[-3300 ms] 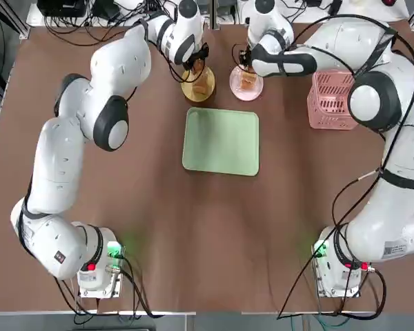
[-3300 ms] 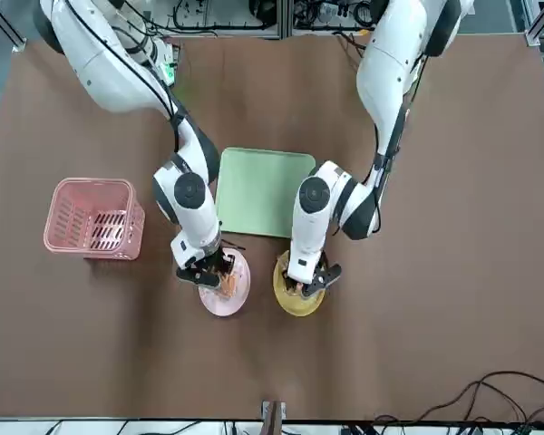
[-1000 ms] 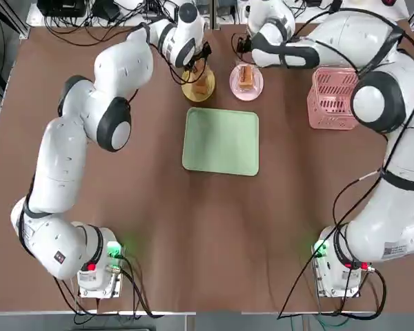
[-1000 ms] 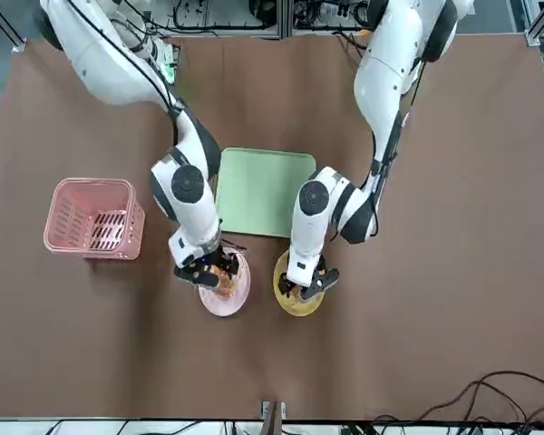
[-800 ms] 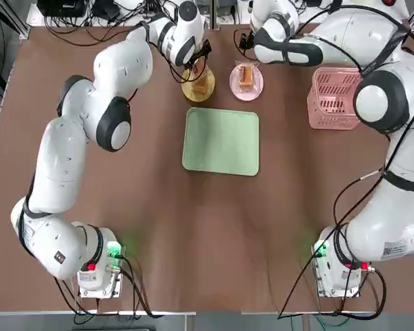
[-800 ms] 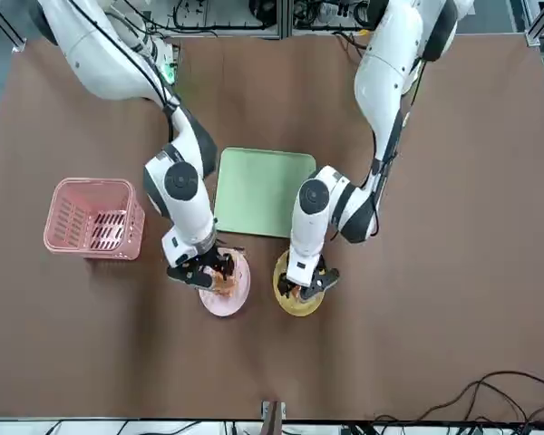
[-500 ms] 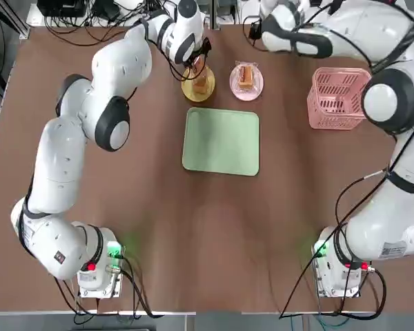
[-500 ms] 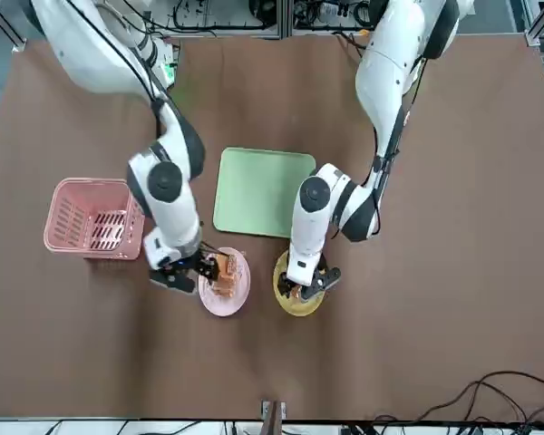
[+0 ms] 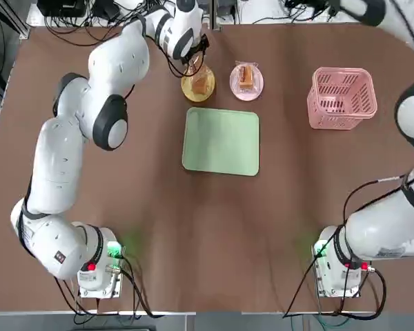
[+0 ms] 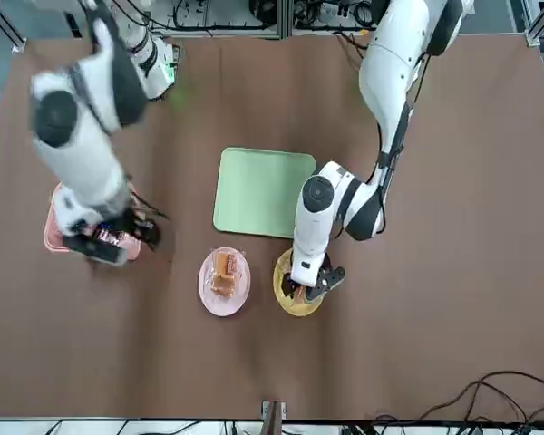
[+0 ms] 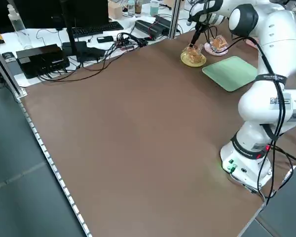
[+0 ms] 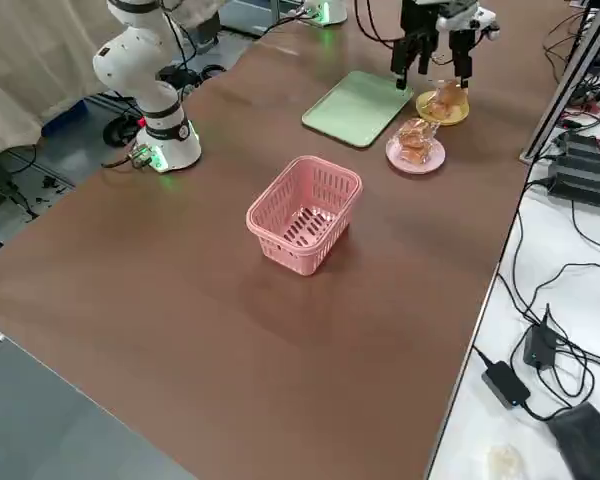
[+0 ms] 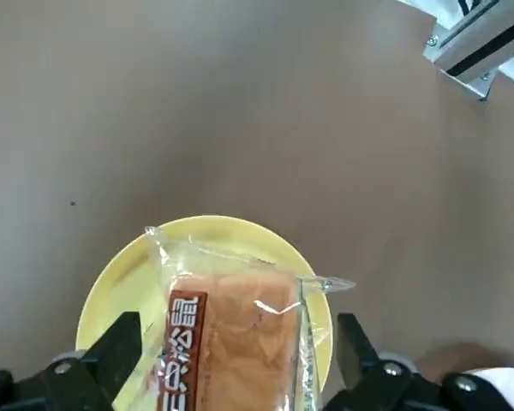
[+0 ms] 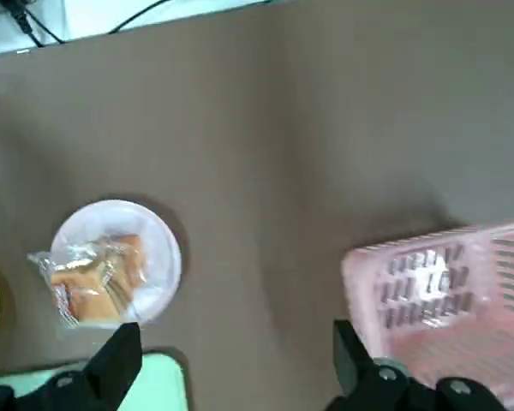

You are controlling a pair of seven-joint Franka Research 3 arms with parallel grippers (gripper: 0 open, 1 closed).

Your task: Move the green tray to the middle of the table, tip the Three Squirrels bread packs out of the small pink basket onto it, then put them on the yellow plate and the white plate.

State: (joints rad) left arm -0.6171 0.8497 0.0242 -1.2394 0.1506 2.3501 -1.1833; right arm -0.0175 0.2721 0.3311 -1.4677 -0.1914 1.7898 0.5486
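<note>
Left wrist view: left gripper [image 13: 240, 360] above yellow plate [image 13: 124, 282], wide open, empty; right gripper [image 14: 240, 364] likewise, near pink basket [image 14: 445, 300].

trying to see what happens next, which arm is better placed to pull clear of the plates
Probably the right: the left's open gripper hangs right over the yellow plate and the bread on it, while the right gripper is already away from the plates, near the pink basket.

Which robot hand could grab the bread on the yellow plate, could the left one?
Probably yes. The left hand is open right above the yellow plate, with the bread pack between its fingers as it looks down, and nothing seems to be in the way.
</note>
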